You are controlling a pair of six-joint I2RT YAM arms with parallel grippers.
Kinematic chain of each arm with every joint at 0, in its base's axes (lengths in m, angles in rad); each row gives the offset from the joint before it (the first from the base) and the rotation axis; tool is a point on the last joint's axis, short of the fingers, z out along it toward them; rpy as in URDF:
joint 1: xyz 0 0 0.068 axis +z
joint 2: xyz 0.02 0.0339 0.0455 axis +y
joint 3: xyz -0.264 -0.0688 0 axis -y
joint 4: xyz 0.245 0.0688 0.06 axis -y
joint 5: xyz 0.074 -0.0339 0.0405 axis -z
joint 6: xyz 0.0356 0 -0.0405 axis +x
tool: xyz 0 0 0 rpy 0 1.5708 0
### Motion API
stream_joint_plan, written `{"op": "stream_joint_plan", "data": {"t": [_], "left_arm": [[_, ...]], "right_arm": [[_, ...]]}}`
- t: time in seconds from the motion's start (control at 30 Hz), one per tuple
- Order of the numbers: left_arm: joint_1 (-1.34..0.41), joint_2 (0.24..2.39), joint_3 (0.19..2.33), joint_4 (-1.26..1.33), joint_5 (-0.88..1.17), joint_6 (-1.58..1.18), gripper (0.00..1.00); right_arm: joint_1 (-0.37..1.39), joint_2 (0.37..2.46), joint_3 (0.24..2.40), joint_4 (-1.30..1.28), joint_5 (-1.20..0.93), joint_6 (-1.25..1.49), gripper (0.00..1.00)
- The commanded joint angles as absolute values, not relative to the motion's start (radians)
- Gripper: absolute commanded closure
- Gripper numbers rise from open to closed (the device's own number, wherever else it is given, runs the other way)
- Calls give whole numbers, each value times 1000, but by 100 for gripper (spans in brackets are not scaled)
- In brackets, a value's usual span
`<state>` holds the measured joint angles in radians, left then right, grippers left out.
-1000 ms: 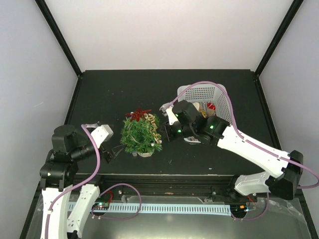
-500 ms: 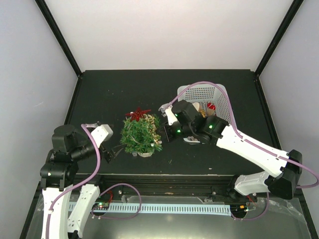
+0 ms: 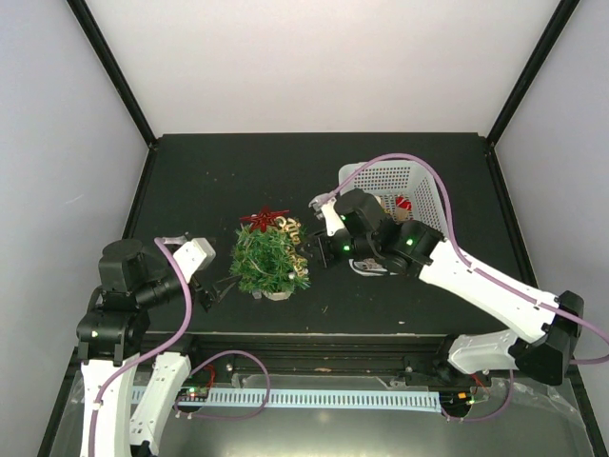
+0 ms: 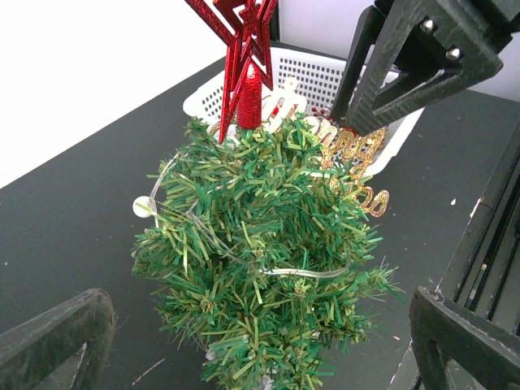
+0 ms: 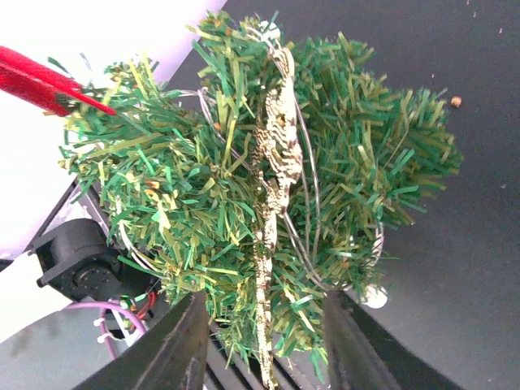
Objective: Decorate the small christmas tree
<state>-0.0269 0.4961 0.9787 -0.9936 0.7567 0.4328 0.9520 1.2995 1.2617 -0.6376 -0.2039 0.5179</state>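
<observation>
We find the black table [image 3: 209,181] open behind and left of the small christmas tree [image 3: 266,262], which stands near the front edge. Left gripper [image 3: 219,288], just beside the tree: jaws fully apart, empty. Right gripper [image 5: 264,301]: jaws partly apart on 2 sides of a gold ornament [image 5: 276,162] hung on the branches, not touching it.

The table [image 3: 209,181] is a dark, matte black top, walled by pale panels on three sides. Near its front middle stands the small christmas tree [image 3: 265,264], upright on its pale round base [image 3: 276,296] (only the base meets the surface). Behind and to the right of it, apart from the tree, a white mesh basket [image 3: 366,175] sits flat on the top. A tiny brownish speck [image 5: 456,101] lies on the bare surface near the tree.
</observation>
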Motion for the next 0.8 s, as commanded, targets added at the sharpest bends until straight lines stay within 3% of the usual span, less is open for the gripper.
{"op": "stream_joint_plan", "data": {"t": [0.0, 0.17, 0.5, 0.77], "left_arm": [[-17, 486, 978, -968, 774, 417, 1], [-15, 486, 977, -968, 772, 417, 1], [-1, 570, 1019, -979, 715, 409, 1], [123, 694, 1148, -958, 780, 363, 1]], "right_arm": [[936, 1255, 1250, -639, -174, 518, 56], [913, 1240, 1238, -643, -154, 520, 47], [693, 1130, 1082, -654, -46, 524, 49], [496, 1230, 974, -631, 38, 520, 49]]}}
